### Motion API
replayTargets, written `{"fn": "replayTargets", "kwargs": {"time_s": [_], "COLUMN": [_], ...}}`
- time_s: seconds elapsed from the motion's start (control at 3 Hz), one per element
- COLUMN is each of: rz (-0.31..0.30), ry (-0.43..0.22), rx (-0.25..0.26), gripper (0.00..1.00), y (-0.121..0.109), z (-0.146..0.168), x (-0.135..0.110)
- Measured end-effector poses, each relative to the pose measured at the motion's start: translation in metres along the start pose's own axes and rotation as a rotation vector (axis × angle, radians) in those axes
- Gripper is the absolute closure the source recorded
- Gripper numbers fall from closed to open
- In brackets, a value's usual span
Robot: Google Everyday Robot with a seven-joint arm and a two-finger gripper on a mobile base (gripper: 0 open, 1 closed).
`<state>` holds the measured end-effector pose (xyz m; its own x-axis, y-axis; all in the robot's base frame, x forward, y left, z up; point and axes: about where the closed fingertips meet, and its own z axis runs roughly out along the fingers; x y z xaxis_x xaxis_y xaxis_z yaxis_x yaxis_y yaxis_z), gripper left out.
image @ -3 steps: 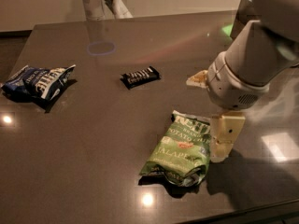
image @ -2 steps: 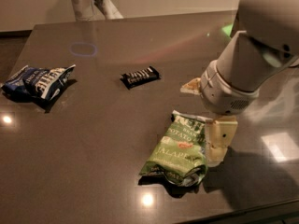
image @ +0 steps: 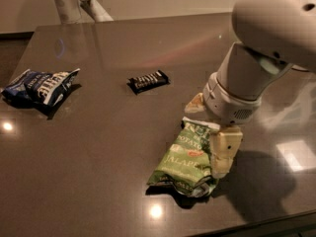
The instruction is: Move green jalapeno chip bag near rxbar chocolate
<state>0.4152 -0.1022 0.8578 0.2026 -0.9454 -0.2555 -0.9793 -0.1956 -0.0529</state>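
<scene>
The green jalapeno chip bag (image: 185,159) lies crinkled on the dark table, front right of centre. The rxbar chocolate (image: 148,81) is a small black bar lying further back and to the left, well apart from the bag. My gripper (image: 210,128) hangs low over the bag's upper right corner. It is open: one cream finger (image: 224,152) stands against the bag's right edge and the other (image: 194,103) is just behind its top edge. The bag rests on the table.
A dark-blue-and-white chip bag (image: 42,85) lies at the table's left edge. Another robot's white arm (image: 66,1) stands behind the far edge. The table's front edge (image: 232,227) runs close under the green bag. My large white arm housing (image: 276,28) fills the upper right.
My arm has shifted slightly left and lower toward the green bag, so the fingers now straddle its upper right corner more closely. The bag and the bar have not moved.
</scene>
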Motion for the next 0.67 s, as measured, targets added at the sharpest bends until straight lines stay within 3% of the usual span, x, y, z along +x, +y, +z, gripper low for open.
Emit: {"fn": "replayTargets", "kwargs": {"time_s": [0.33,0.67], "rz": [0.014,0.056], "ry": [0.010,0.025], "rx": [-0.030,-0.005], "gripper": [0.38,0.61], "y": [-0.001,-0.015], "z": [0.005,-0.004], "x": [0.001,0.002]}}
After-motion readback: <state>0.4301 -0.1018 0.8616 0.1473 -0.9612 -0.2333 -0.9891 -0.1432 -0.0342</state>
